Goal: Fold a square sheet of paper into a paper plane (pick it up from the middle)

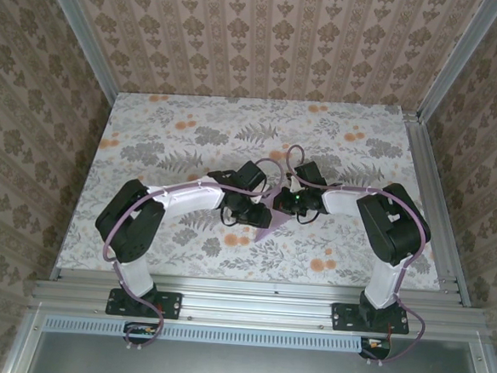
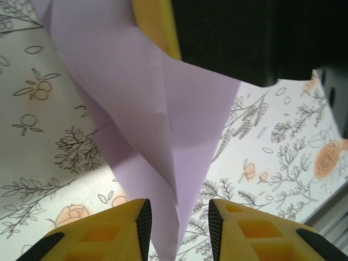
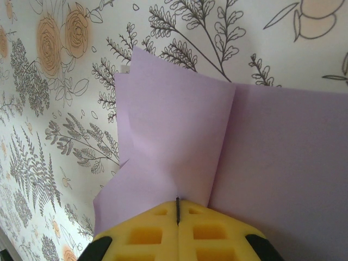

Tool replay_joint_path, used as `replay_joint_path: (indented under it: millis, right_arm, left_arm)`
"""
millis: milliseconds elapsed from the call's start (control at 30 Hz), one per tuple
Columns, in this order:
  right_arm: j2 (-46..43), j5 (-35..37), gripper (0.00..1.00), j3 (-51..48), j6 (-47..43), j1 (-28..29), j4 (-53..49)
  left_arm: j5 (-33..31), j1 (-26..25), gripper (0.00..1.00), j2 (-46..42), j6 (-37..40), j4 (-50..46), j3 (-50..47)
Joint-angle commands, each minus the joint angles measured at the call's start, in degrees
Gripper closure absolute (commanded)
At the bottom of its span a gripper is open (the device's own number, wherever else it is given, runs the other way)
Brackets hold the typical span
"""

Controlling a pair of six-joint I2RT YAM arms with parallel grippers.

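Watching from above: both arms meet over mid table, w/ the paper plane (image 1: pixel 269 220) lying between them, on the floral tabletop (image 1: pixel 193 123) as far as I can judge. Right gripper (image 3: pixel 178 207) is clamped tight, pads together, w/ a lilac flap pinched in the seam between them, so it's the one keeping the paper in place on the table. Left gripper (image 2: pixel 176 224) stands partway open. The paper's narrow end runs down into the gap betw. its two yellow fingers (image 2: pixel 142 220), and neither pad looks to be pressing it, so no hold there.

Key relation: the main crease runs lengthwise from the right gripper's end to the left one's gap, i.e. the long axis lines up w/ the left's reach, thin edge about centred betw. the pads. Left arm is nearer for the next pinch; prob. just needs to close where it is, or slide along the crease. Paper's only part folded: flaps and a centre fold, not a tidy dart yet. In the way: the grippers themselves, v. close together, plus cables (image 1: pixel 173 187) looping by the wrists.
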Motion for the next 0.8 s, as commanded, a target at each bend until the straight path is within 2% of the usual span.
replay_joint_path:
  millis: [0,233,433,767]
  right_arm:
    - [1.03,1.75,0.92,-0.81,-1.14,-0.15,-2.76]
    - [0.85,1.48,0.92,-0.81,-1.17,-0.16,-2.75]
    - [1.09,1.22,0.92,-0.62,-1.44,-0.26,-2.92]
    - [1.12,1.04,0.93,-0.75,-1.65,-0.45,-2.84]
  left_arm:
    - [-1.77,0.0,0.65,0.16,-1.72,1.47,-1.46]
    - [-0.27,-0.04,0.67,1.6,-1.91,3.68,-2.01]
    - [-1.3,0.09,0.79,2.11,-1.95,3.51,-2.48]
    - [-2.11,0.49,0.88,2.94,-1.91,3.37,-3.22]
